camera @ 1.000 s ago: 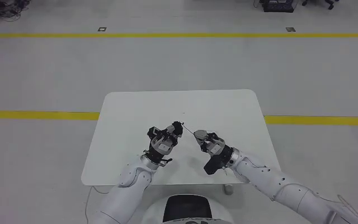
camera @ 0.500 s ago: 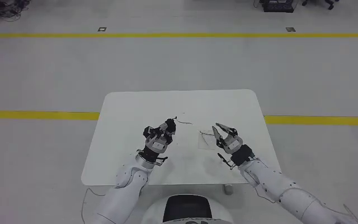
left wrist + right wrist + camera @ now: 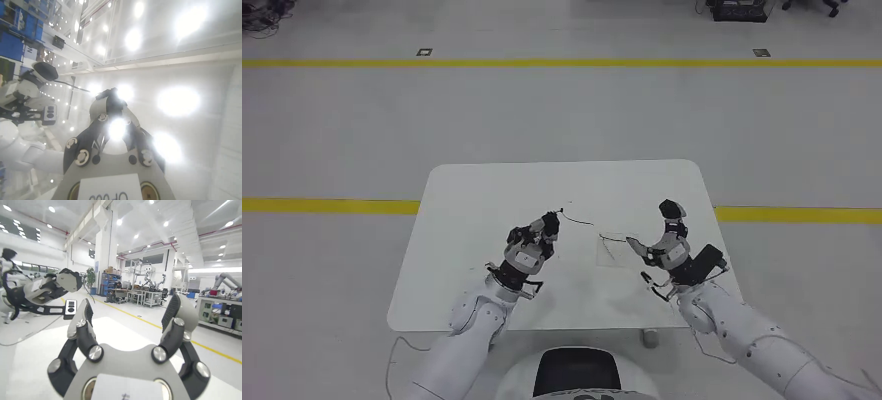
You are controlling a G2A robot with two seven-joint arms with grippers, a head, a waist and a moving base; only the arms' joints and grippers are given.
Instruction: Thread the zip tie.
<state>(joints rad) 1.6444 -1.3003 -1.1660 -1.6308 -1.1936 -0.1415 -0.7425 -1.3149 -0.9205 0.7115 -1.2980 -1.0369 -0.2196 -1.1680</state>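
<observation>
Black pads of the left gripper (image 3: 109, 94) are pressed together on one end of the zip tie (image 3: 575, 216); whether that end is the head or the tail you cannot tell from here. Taking 12 o'clock as the far edge of the table (image 3: 482, 190) in the top view, the thin black strap leaves those fingertips toward 4 o'clock. It is held off the tabletop and ends short of the other arm. No closed loop is visible. Right gripper (image 3: 654, 227): fingers (image 3: 87, 311) spread wide with nothing between them, at 3 o'clock from the left one and well apart from the strap's free end. The left gripper sits near table centre, slightly toward 6 o'clock; the right one sits toward the 3 o'clock edge. Judgement: threading is not done, and the step in hand is backing the right gripper away from the free end. For the next move, bring the right gripper in toward 9 o'clock and close on the strap near its tip. Then steer that tip into the head's slot. The strap looks thin and springy and will likely flex away under a glancing touch, so square the pads before closing.
</observation>
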